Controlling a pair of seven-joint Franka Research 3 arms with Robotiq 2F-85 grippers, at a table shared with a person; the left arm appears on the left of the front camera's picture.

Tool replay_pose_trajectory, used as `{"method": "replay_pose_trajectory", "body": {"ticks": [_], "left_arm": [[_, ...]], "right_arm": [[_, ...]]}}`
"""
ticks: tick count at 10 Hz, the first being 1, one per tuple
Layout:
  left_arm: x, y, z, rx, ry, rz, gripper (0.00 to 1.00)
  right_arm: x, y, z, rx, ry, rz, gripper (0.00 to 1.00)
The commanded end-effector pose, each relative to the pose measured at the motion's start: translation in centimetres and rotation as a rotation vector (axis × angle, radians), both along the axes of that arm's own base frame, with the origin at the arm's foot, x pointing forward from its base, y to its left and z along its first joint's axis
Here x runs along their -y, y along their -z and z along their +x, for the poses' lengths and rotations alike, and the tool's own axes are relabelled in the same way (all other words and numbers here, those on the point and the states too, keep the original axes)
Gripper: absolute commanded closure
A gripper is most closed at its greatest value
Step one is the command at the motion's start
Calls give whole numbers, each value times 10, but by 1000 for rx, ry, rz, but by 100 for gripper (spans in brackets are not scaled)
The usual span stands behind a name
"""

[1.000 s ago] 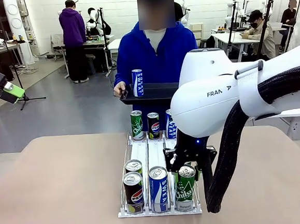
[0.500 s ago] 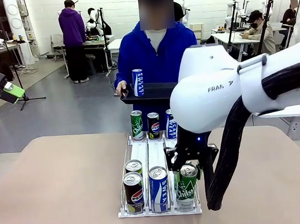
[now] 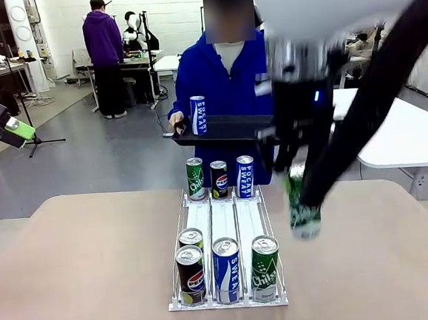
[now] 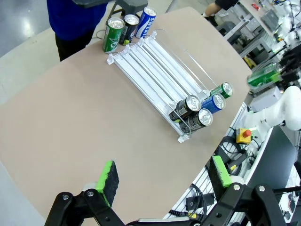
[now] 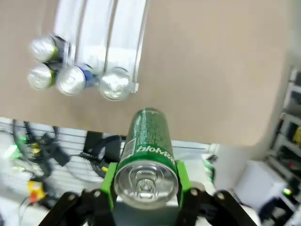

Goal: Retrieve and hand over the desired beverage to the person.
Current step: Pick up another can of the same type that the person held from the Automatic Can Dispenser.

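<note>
Right gripper [image 5: 146, 200] raised above the table [image 3: 82, 274], pads pinching a green can [image 3: 304, 211] hanging below; left gripper [image 4: 162, 176] spread.

The scene is evenly lit from overhead, with soft shadows cast on the table [image 3: 82, 274]. The right arm [image 3: 327, 84] is smeared by motion blur. Wrist views are bent at their edges.

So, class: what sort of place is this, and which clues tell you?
Most likely a robotics lab or workshop: several workbenches across an open grey floor, other people working at tables behind, and a white robot arm lifting a green can from a drinks rack.
</note>
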State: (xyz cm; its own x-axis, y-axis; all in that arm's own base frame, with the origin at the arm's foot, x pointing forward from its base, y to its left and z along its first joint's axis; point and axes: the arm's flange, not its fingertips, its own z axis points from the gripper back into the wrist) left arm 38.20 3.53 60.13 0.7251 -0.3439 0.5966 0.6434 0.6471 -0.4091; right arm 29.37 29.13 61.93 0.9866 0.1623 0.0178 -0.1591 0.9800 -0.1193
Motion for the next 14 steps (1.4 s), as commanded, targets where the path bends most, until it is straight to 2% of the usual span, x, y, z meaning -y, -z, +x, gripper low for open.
{"method": "replay_pose_trajectory", "body": {"ticks": [1, 3, 5, 8, 11, 12, 14], "left_arm": [[-1, 0, -1, 5, 9, -5, 0], [-1, 0, -1, 5, 9, -5, 0], [-1, 0, -1, 5, 9, -5, 0], [-1, 0, -1, 5, 9, -5, 0], [-1, 0, -1, 5, 9, -5, 0], [-1, 0, -1, 5, 9, -5, 0], [-1, 0, -1, 5, 9, -5, 0]], "right_arm": [[-14, -56, 21, 92, 39, 27, 100], [-10, -96, 38, 151, 56, 102, 100], [0, -110, 84, 181, 97, 155, 100], [13, -104, 133, 116, 105, 224, 100], [19, -98, 164, 76, 122, 243, 100], [22, -85, 154, 95, 124, 209, 100], [22, -85, 154, 95, 124, 209, 100]]}}
